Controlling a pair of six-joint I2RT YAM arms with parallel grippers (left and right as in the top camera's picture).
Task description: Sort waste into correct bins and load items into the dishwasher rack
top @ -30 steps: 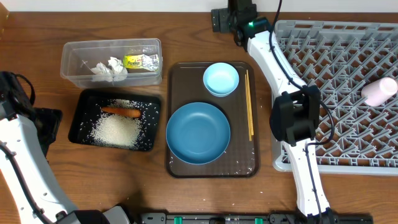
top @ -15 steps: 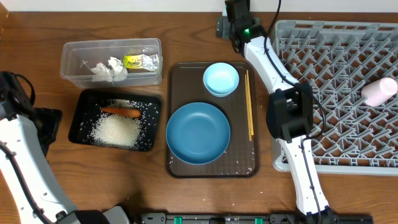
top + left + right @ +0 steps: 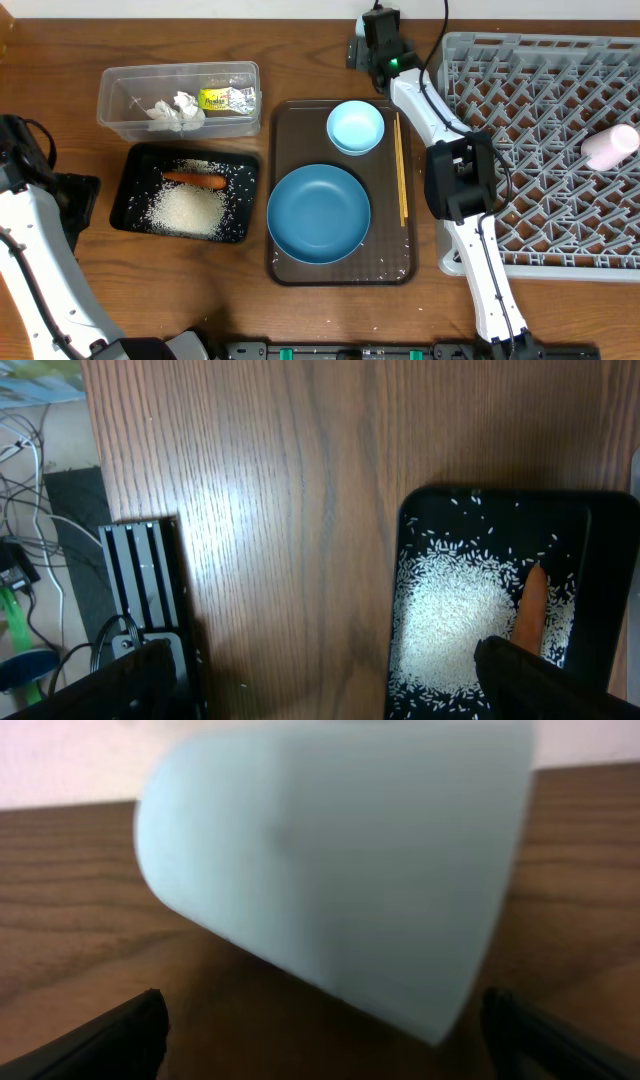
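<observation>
My right gripper (image 3: 380, 40) is at the table's back edge, open. In the right wrist view a light-blue cup (image 3: 340, 860) lies on its side just ahead of the spread fingers (image 3: 320, 1040), not gripped. My left gripper (image 3: 80, 205) is open and empty left of the black tray (image 3: 135, 165), which holds rice (image 3: 187, 210) and a carrot (image 3: 194, 180). The rice (image 3: 450, 615) also shows in the left wrist view. The clear box (image 3: 110, 110) holds the tissue (image 3: 175, 108) and wrapper (image 3: 225, 98). A white-pinkish cup (image 3: 610, 146) lies in the grey rack (image 3: 560, 60).
A brown serving tray (image 3: 390, 265) in the middle carries the large blue dish (image 3: 318, 213), the small light-blue bowl (image 3: 355, 127) and the chopsticks (image 3: 402, 170). The rack fills the right side, its left edge next to my right arm.
My right arm has drawn its elbow slightly left, and the gripper has lowered at the back edge, close to the table. The left arm has not moved.
</observation>
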